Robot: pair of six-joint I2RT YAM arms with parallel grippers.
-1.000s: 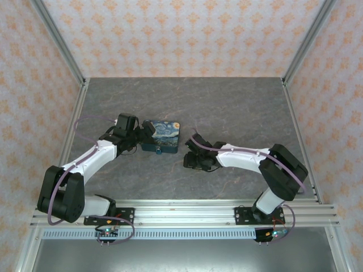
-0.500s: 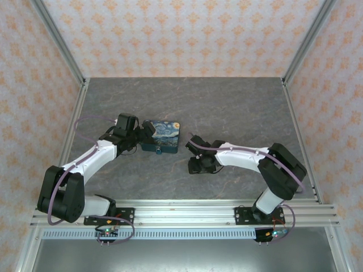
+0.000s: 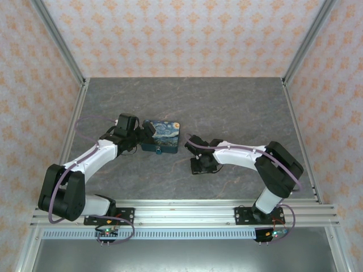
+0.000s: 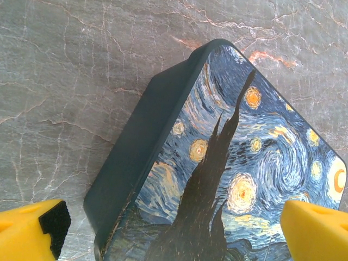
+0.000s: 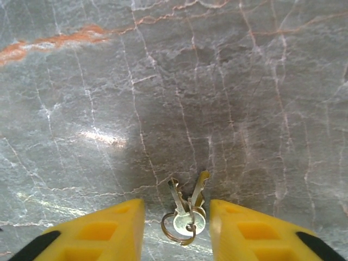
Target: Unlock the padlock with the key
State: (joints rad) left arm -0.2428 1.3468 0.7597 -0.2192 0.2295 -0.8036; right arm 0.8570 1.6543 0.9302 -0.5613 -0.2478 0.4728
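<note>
Right fingers: the yellow tips (image 5: 103,228) of the right gripper (image 5: 175,211) are spread and hold nothing. They sit low over the table, one on either side of the keys.
Keys: two small silvery keys (image 5: 189,217) on a split ring (image 5: 173,231) lie flat, blades fanned away from the wrist. They appear to touch neither tip.
Left fingers: the left gripper (image 4: 168,231) is spread wide over the painted box. One black pad (image 4: 54,223) is just apart from the teal side wall. I cannot tell whether the other finger touches.
Padlock: the padlock (image 3: 163,136) hangs at the front of the painted box, left of the table's centre and well apart from the right gripper (image 3: 198,164). Its keyhole cannot be made out.
Step (judged): key pick-up, tips not yet closed.
Risk 1: the tips could pinch both blades or the ring, because the keys share one ring. The wanted blade would then hang crooked and miss the keyhole.
Risk 2: the thin metal lies flush on the slab, so the tips may skid over it or scrape the table.
Risk 3: the box may slide during insertion, since the left grip is not visibly firm.
Surface: grey marbled table (image 3: 238,107) with rust veins and a glare patch near the keys.
Room: orange-patterned walls (image 3: 187,34), aluminium corner posts (image 3: 59,39), and a base rail (image 3: 187,212) at the near edge.
</note>
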